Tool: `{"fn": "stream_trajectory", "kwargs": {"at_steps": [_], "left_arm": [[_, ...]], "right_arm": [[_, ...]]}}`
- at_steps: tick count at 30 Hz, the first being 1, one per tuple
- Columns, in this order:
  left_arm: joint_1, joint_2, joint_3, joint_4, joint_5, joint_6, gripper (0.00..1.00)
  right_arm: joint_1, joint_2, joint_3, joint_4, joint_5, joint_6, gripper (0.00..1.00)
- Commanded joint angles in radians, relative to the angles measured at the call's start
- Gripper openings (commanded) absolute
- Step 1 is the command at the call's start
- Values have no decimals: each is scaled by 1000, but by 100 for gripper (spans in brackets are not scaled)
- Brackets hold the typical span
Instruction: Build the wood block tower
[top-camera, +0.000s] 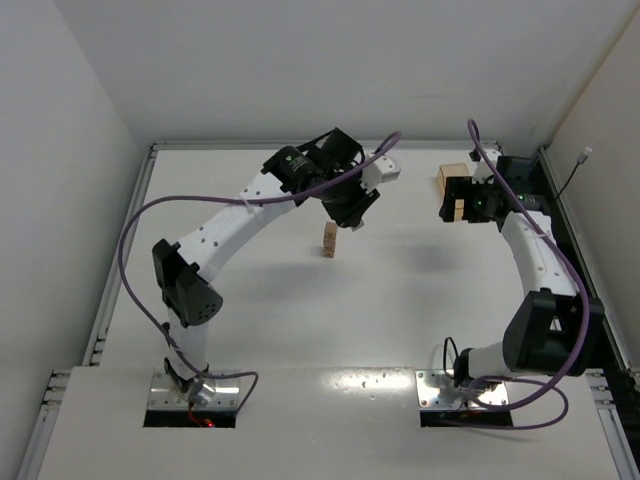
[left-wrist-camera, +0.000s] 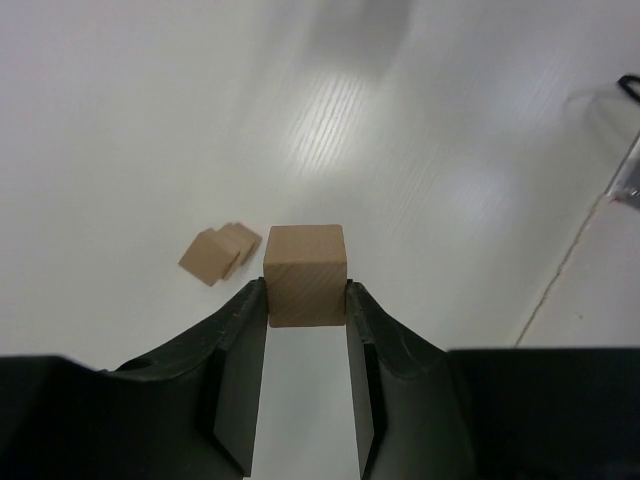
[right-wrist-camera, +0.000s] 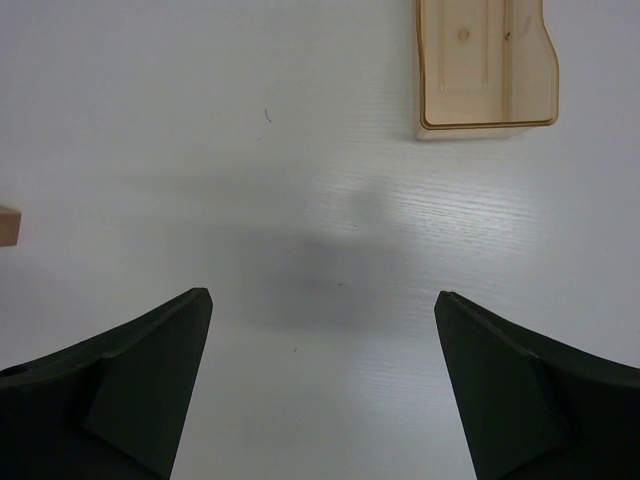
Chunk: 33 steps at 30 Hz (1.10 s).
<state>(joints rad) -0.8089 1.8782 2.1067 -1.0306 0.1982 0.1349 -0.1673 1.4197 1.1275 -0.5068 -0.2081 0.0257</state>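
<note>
Black left gripper (left-wrist-camera: 305, 291) clamped a light-tan wooden cube (left-wrist-camera: 305, 272) near the tan block tower (top-camera: 329, 240); right gripper (right-wrist-camera: 322, 297) gaped empty. Off-centre placement could topple it.

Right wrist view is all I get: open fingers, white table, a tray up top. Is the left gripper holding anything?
Observer: Yes. The left gripper is shut on a wooden cube.
Operator: Is any tower standing yet?
Observer: A short tower stands right beside that gripper's tip in the top view.
Operator: Is the cube lined up over it?
Observer: Not in the left wrist view. The tower's top shows off to the left of the cube, not beneath it.
</note>
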Motion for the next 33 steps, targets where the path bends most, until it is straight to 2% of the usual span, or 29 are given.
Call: {"fn": "stream_trajectory", "kwargs": {"at_steps": [1, 9, 18, 33], "left_arm": [[40, 65, 59, -118, 30, 66, 1], [123, 108, 119, -126, -61, 65, 0], [143, 150, 110, -117, -138, 34, 0], [154, 211, 119, -117, -77, 25, 0]], "right_arm": [[-3, 7, 40, 14, -27, -10, 92], [6, 25, 49, 14, -27, -10, 92], [6, 35, 49, 14, -27, -10, 91], [6, 44, 49, 14, -27, -10, 91]]}}
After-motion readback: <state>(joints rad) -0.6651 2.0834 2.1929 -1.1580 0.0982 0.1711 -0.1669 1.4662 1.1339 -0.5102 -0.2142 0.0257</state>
